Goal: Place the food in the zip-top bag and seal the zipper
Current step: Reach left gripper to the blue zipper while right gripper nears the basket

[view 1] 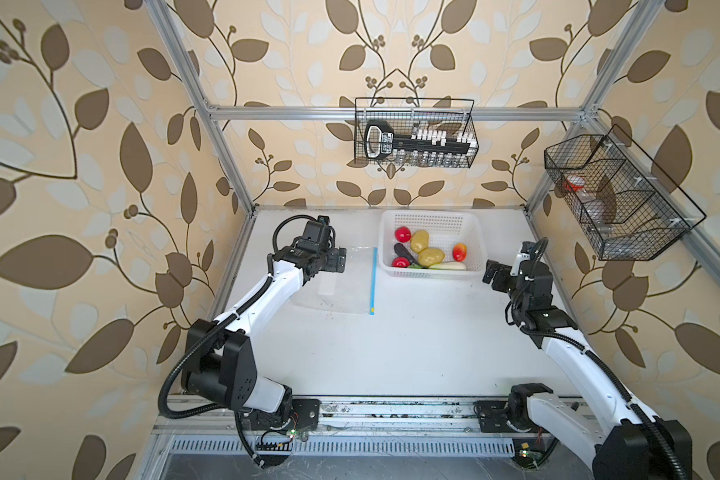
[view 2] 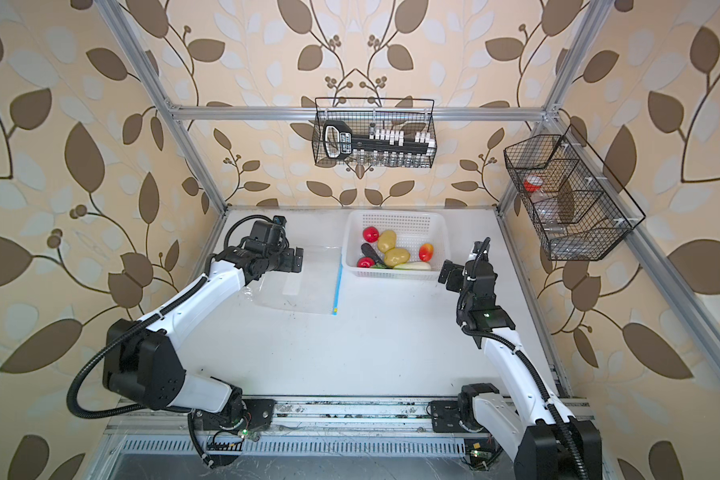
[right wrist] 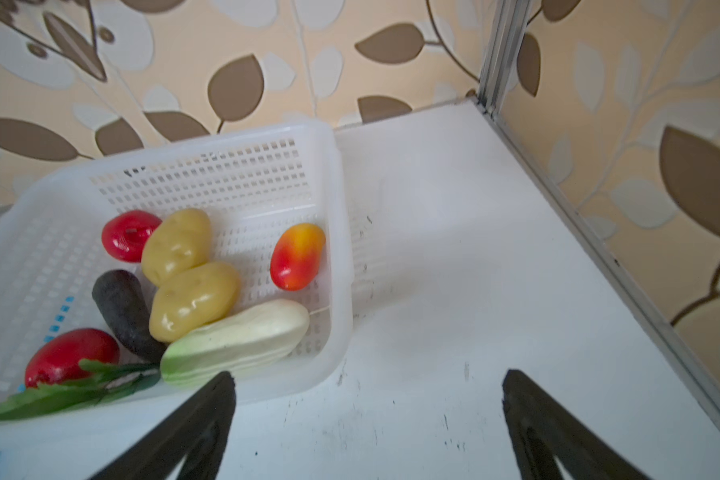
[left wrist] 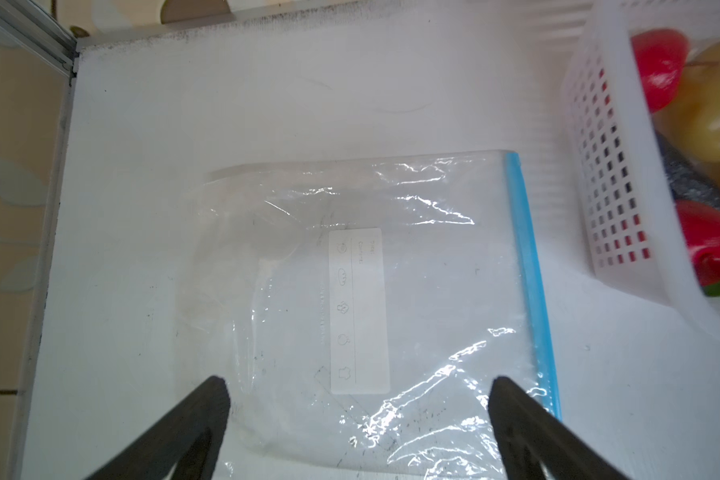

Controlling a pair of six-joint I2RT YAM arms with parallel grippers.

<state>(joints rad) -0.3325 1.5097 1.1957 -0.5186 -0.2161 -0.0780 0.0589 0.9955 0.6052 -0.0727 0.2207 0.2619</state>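
**Food lying in the white basket**

Inside the white basket (right wrist: 337,199) two red tomatoes (right wrist: 129,235), two touching potatoes (right wrist: 194,299), a dark eggplant (right wrist: 123,313) and a white radish (right wrist: 235,343) are seen. A red-yellow fruit (right wrist: 297,256) lies apart. The right gripper (right wrist: 366,382) is held wide open over the table (right wrist: 474,249).

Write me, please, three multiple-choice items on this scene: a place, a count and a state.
1. Where does the clear square plastic zip-top bag lie?
A. Flat on the white table, beside the white perforated plastic basket
B. Inside that basket
C. Hanging on the wall

2. How many toy produce pieces are in the basket?
A. Four
B. Seven
C. Ten

3. How is the left gripper?
A. Shut on the bag
B. Shut, empty
C. Open, holding nothing

Answers: 1 A, both top views show it there; 2 B, two red tomatoes, two yellow-brown potatoes, a red-yellow fruit, a dark eggplant, a white radish; 3 C, its wrist view shows the jaws spread, nothing between.
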